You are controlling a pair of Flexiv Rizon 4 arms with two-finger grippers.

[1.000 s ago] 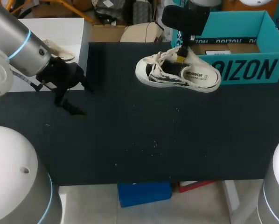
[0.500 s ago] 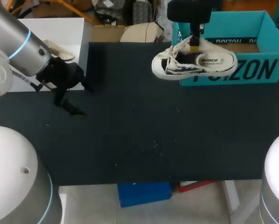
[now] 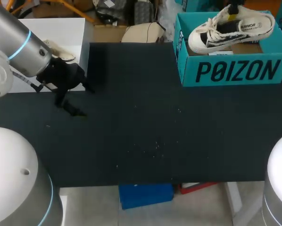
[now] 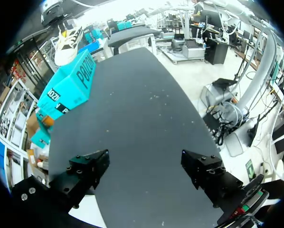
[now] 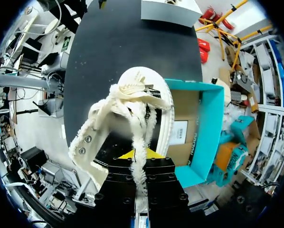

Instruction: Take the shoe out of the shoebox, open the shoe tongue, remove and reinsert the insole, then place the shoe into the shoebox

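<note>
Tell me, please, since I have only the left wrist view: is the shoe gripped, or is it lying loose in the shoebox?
Observer: Gripped. The right wrist view shows the right pincer shut on the shoe at its laces.
Operator: Thank you. Could you say what is inside the shoebox?
Observer: The right wrist view looks into the shoebox: a brown floor with a white label, and nothing else that I can see.

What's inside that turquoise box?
The shoebox shows a brown floor with a white label; the shoe, held over it by the right gripper, hides the rest.
</note>
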